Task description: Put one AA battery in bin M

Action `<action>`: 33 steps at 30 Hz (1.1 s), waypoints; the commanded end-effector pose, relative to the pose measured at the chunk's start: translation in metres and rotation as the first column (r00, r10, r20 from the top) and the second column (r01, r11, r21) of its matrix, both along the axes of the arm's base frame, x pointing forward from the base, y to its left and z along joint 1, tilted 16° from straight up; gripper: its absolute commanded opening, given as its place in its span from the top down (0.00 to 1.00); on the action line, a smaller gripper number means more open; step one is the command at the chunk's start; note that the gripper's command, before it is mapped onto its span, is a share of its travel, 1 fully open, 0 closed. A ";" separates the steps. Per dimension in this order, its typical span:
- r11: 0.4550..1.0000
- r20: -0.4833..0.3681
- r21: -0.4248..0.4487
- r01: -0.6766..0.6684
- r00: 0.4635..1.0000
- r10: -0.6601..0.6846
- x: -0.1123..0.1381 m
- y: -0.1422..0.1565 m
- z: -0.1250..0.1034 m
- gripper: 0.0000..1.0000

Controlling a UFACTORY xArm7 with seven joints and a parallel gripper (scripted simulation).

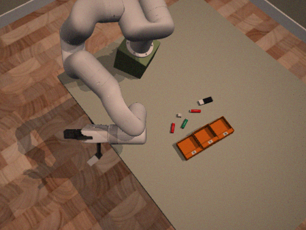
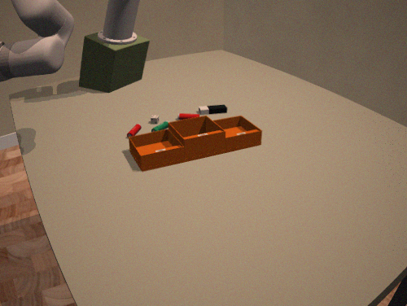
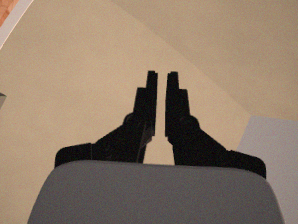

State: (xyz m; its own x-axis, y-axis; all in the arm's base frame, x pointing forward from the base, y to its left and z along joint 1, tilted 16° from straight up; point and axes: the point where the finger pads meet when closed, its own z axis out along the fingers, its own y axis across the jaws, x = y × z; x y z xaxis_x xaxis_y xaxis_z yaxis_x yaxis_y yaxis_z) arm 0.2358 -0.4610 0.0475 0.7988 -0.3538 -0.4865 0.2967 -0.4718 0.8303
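Observation:
Three small battery-like cylinders lie on the table: a red one (image 1: 172, 127), a green one (image 1: 184, 123) and another red one (image 1: 194, 111). They also show in the exterior view: the red one (image 2: 133, 130), the green one (image 2: 159, 126) and the other red one (image 2: 189, 115). A row of three orange bins (image 1: 205, 137) stands just in front of them (image 2: 195, 140); the bins' labels are too small to read. My gripper (image 1: 65, 134) is shut and empty, held level beyond the table's left edge over the wooden floor, far from the objects. The wrist view shows its fingers nearly touching, with nothing between them.
A small white die (image 1: 179, 115) and a black-and-white stick (image 1: 205, 100) lie near the batteries. The arm's green base block (image 1: 137, 58) stands at the table's far side. The table edge runs diagonally just right of my wrist.

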 end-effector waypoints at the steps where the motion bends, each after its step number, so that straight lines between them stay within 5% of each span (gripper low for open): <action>1: 0.999 0.004 0.049 0.015 1.000 -0.015 0.004 0.022 0.007 0.93; 33: 0.945 0.076 0.325 0.030 0.995 -0.058 0.026 0.137 0.022 0.93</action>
